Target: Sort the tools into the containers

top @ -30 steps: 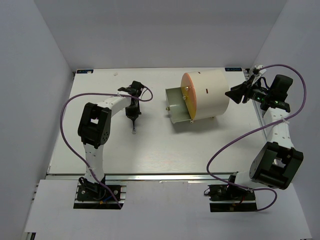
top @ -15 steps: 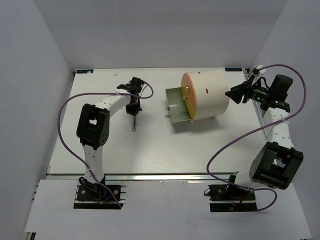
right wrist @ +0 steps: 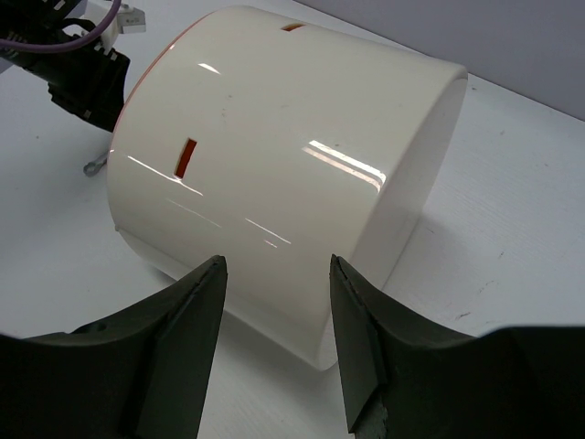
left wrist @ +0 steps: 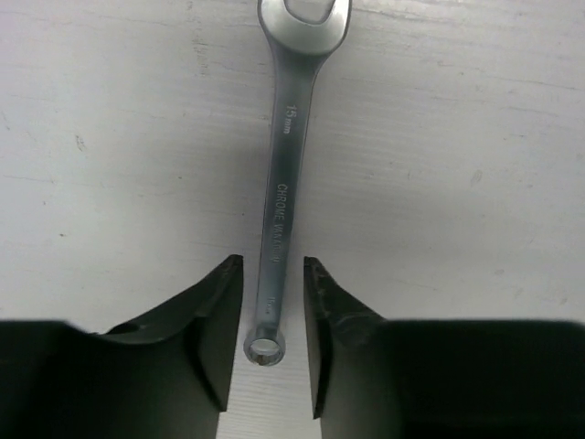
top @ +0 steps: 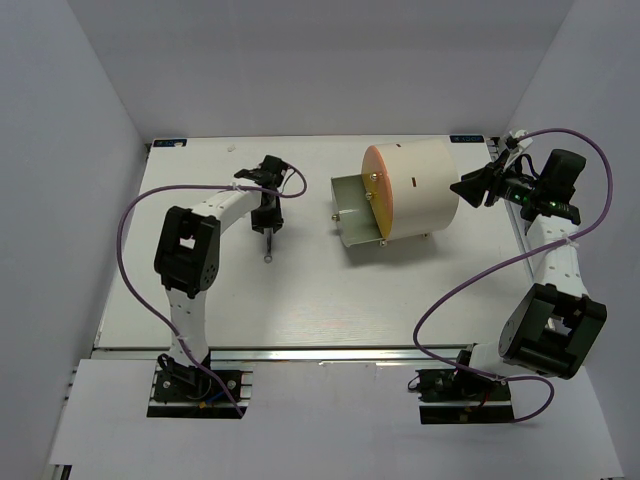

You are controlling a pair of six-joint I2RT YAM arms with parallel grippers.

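A small silver wrench (left wrist: 291, 137) lies flat on the white table; in the top view it (top: 268, 250) pokes out just below my left gripper (top: 268, 226). In the left wrist view my left gripper (left wrist: 273, 263) is open, its jaws straddling the wrench's ring end with a small gap on each side. The white drum (top: 418, 188) with its orange round face (top: 377, 192) lies at centre right. A pale grey-green drawer (top: 352, 208) stands pulled out of the face. My right gripper (top: 460, 187) is open and empty behind the drum (right wrist: 274, 155). No screwdrivers or orange drawer show.
White walls enclose the table on the left, back and right. My left arm's purple cable (top: 130, 230) loops over the table's left side. The drawer's inside is visible from above.
My left gripper has shifted slightly toward the far edge, over the wrench's upper part. The wrench stays on the table. The right arm has not moved.
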